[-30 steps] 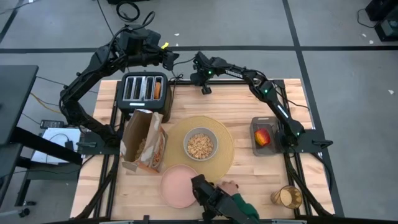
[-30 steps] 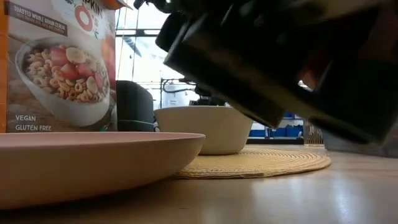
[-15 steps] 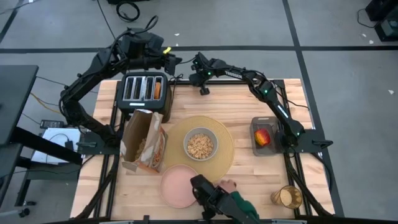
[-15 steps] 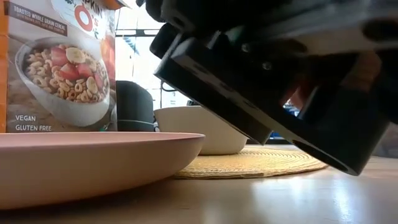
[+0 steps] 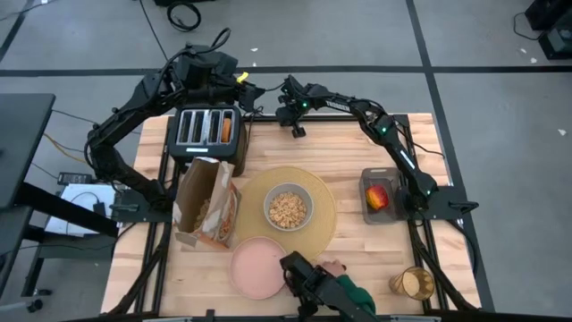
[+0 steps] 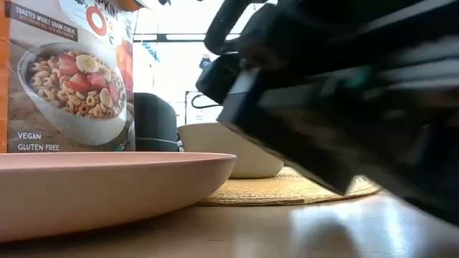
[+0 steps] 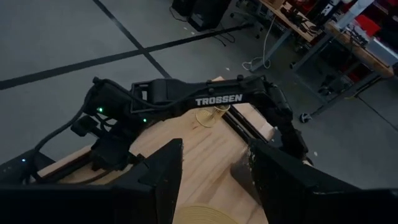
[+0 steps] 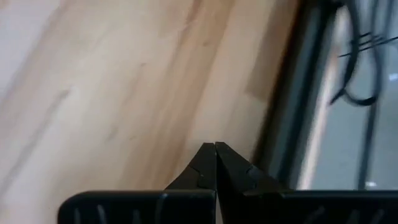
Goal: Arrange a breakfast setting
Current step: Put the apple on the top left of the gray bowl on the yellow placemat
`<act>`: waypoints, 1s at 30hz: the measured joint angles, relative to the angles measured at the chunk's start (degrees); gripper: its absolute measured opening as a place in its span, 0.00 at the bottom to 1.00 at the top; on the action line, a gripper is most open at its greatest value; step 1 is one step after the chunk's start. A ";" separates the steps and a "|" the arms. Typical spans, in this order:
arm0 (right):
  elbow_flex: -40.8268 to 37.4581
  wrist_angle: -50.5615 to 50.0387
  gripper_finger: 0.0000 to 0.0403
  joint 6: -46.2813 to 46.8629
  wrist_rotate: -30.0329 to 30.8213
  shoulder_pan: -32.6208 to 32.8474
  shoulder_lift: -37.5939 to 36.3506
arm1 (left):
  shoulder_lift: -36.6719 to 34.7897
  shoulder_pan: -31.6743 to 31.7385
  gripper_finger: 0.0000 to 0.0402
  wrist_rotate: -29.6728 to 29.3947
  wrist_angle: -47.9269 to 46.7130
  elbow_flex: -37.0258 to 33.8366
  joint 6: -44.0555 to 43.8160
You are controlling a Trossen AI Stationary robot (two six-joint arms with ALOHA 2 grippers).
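The round tan placemat [image 5: 322,224] lies mid-table with the grey-green bowl [image 5: 288,208] of cereal on it. The pink plate [image 5: 255,268] rests on the wood at the near edge. A red apple [image 5: 378,197] sits in a grey tray at the right, and the amber tumbler [image 5: 413,283] stands at the near right corner. A toast round [image 5: 227,130] sticks up from a slot of the black toaster [image 5: 206,134]. My left gripper [image 7: 214,180] hovers open above the toaster's far end [image 5: 246,89]. My right gripper [image 8: 215,149] is shut, pointing down at bare wood by the far edge [image 5: 297,130].
An open cereal box [image 5: 207,204] stands left of the placemat. A person's hand [image 5: 331,268] in a green sleeve holds a dark object [image 5: 302,282] at the near edge beside the plate; it fills the right of the low view [image 6: 344,107]. Bare wood lies right of the placemat.
The dark object in the person's hand has shifted a little toward the table's right along the near edge, and now covers more of the low view. My left gripper has swung slightly above the toaster's far end, still open.
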 joint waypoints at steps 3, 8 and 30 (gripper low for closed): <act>0.64 -5.46 0.00 -0.13 0.24 -0.01 -0.36 | 0.00 -0.36 0.47 -0.04 0.03 0.00 -0.11; 3.87 -19.45 0.00 1.01 0.41 0.10 -0.78 | 0.00 -0.44 0.47 -0.04 0.52 0.00 -0.14; 4.52 -23.45 0.01 39.28 3.86 -3.42 -8.39 | 0.17 0.38 0.47 -0.03 -8.93 0.07 3.07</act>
